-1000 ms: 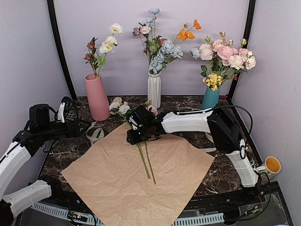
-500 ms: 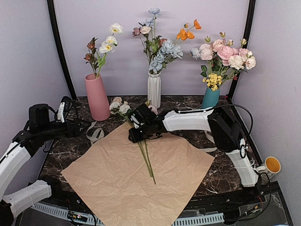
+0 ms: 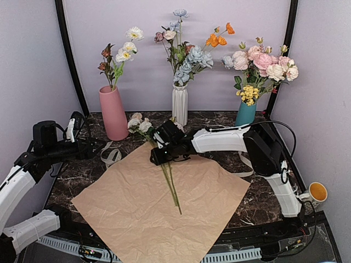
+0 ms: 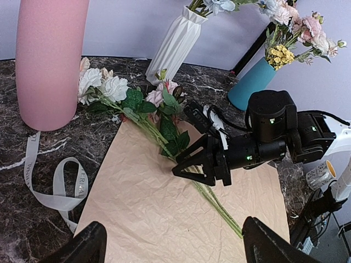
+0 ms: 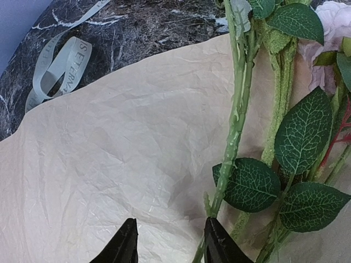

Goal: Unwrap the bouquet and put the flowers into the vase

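Note:
The flowers (image 3: 141,126) lie across the unfolded kraft paper (image 3: 126,208), blooms toward the back and stems (image 3: 171,186) pointing to the front. The pink vase (image 3: 113,112) stands at the back left and holds a few white and rust blooms. My right gripper (image 3: 156,158) is low over the upper stems and open. In the right wrist view only paper (image 5: 98,153) shows between its fingertips (image 5: 170,224), and one green stem (image 5: 237,120) touches the right fingertip. My left gripper (image 4: 173,246) hangs wide open above the marble left of the paper, away from the flowers (image 4: 109,87).
A cream ribbon (image 3: 111,155) lies loose on the marble left of the paper. A white ribbed vase (image 3: 180,104) and a teal vase (image 3: 245,114) with other bunches stand along the back. A mug (image 3: 317,193) sits at the right edge.
My right gripper has edged slightly right and back over the stems, and the two stem ends now lie closer together. The left arm has not moved.

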Available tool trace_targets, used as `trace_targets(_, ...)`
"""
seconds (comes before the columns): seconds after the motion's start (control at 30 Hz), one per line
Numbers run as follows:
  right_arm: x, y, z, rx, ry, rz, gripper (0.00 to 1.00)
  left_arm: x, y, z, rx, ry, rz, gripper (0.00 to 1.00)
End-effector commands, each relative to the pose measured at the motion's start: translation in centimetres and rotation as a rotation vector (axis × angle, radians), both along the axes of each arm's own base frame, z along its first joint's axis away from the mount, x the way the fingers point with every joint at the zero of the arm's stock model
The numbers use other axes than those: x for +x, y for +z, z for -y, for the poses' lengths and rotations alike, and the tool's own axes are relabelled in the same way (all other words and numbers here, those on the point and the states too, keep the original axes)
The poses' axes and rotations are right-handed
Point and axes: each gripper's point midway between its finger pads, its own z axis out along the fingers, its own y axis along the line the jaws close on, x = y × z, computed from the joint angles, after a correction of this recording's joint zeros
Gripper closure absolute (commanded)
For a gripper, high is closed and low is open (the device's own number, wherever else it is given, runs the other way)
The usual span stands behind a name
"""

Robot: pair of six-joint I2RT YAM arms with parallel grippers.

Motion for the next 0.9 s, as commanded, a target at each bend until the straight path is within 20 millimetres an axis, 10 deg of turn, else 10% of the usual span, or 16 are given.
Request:
trace_targets(0.0,0.8,3.8,-0.1,0.072,0.002,0.077,0.60,-0.1,0.2,0.2,-0.007,-0.014,0.022,0.12)
trace_targets(0.87,-0.4,-1.7,0.7,0.027,0.006,-0.005,0.73,-0.1,0.2,0.2,-0.006,-0.016,0.021,0.12)
